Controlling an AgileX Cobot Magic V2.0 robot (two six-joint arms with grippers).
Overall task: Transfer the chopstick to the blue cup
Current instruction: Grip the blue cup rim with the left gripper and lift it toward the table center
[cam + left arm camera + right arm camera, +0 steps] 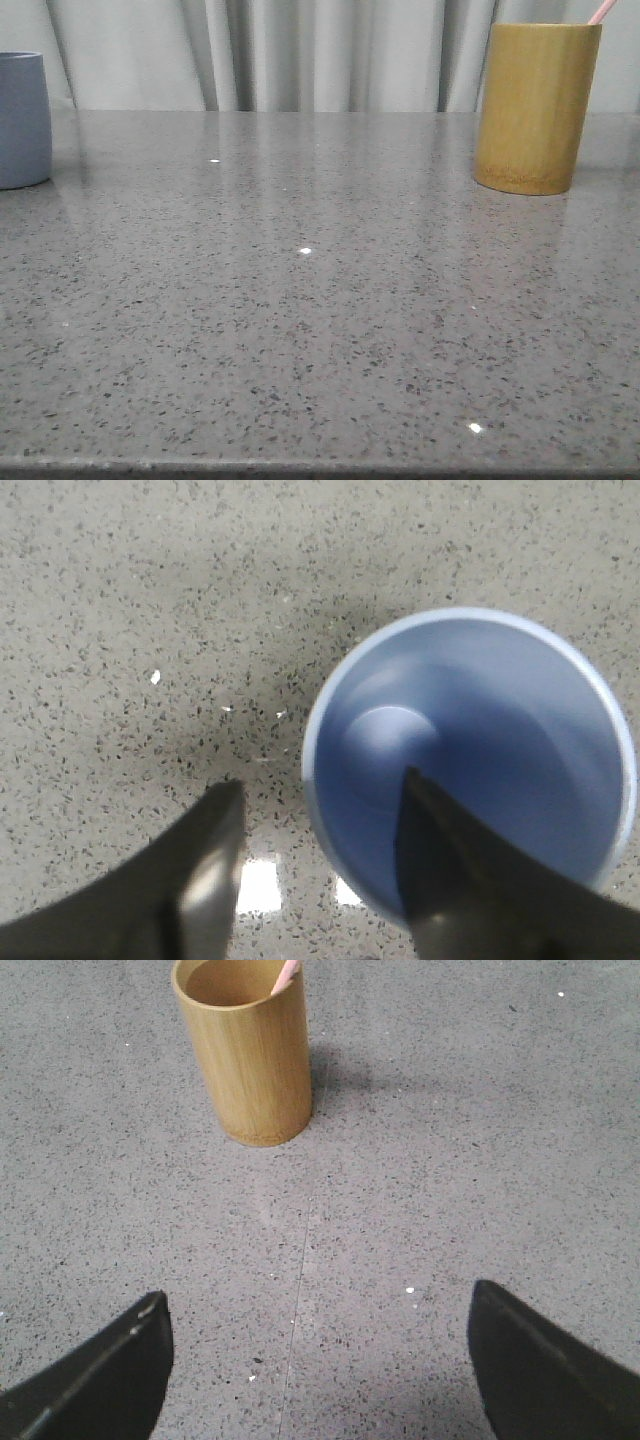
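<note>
The blue cup (20,120) stands at the far left edge of the front view. In the left wrist view the blue cup (470,765) is seen from above and is empty. My left gripper (320,790) is open above the cup's rim, one finger over the inside, the other over the table. A pale pink chopstick (601,11) sticks out of the bamboo cylinder (535,105) at the back right. In the right wrist view the chopstick (285,975) leans on the cylinder's (248,1055) rim. My right gripper (315,1305) is open and empty, well short of the cylinder.
The grey speckled table (300,300) fills the front view, with a pale curtain (280,50) behind it. Neither arm shows in the front view. A thin seam (298,1290) runs across the table in the right wrist view.
</note>
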